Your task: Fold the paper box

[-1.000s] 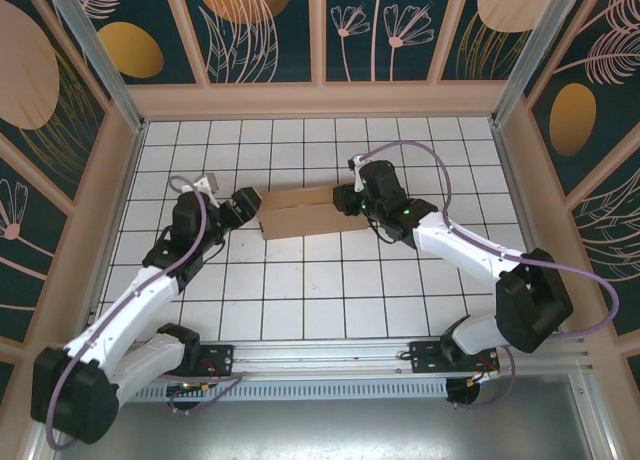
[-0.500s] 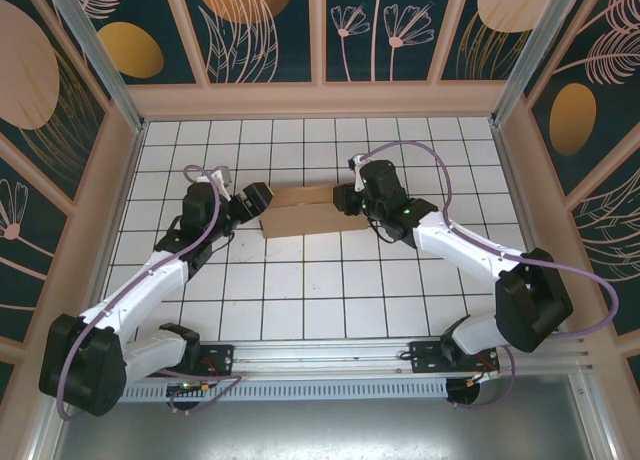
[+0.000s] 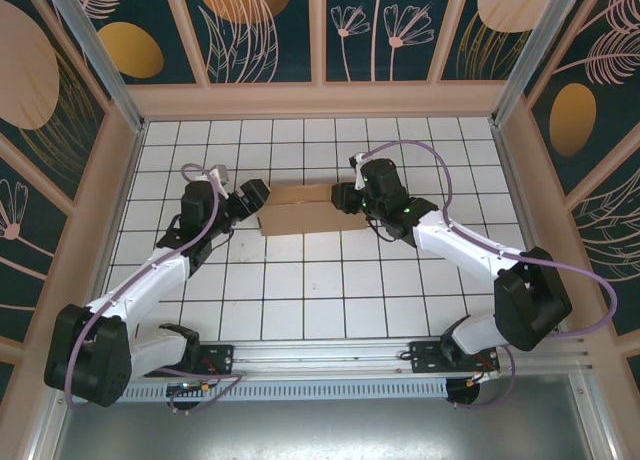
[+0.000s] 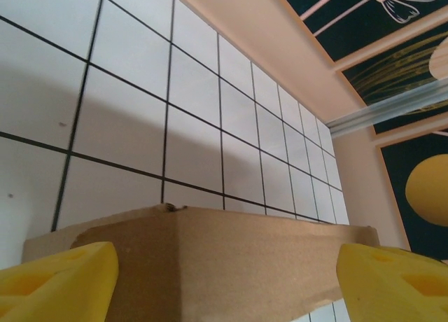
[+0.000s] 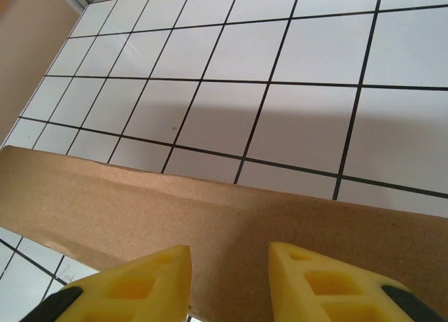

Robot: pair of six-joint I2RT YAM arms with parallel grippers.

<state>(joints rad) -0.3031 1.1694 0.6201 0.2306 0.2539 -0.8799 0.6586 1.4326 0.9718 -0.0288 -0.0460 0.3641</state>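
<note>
The paper box (image 3: 305, 212) is a brown cardboard piece with upright sides, standing on the white tiled floor, mid-table and towards the back. My left gripper (image 3: 258, 197) is at its left end. In the left wrist view its yellow fingers (image 4: 63, 280) stand wide apart, and the cardboard (image 4: 210, 245) spans the gap between them. My right gripper (image 3: 343, 198) is at the box's right end. In the right wrist view it (image 5: 230, 248) has a narrow gap between its fingertips. The cardboard panel (image 5: 140, 203) lies just beyond them, with nothing pinched between them.
Black grid lines cross the floor (image 3: 300, 300). Tan walls (image 3: 320, 100) with dark floral panels close in the back and both sides. Both arm bases are on the rail (image 3: 320, 360) at the near edge.
My left arm has swung in and its gripper has moved right and slightly back, up to the box's left end. The right arm and the box have hardly moved.
</note>
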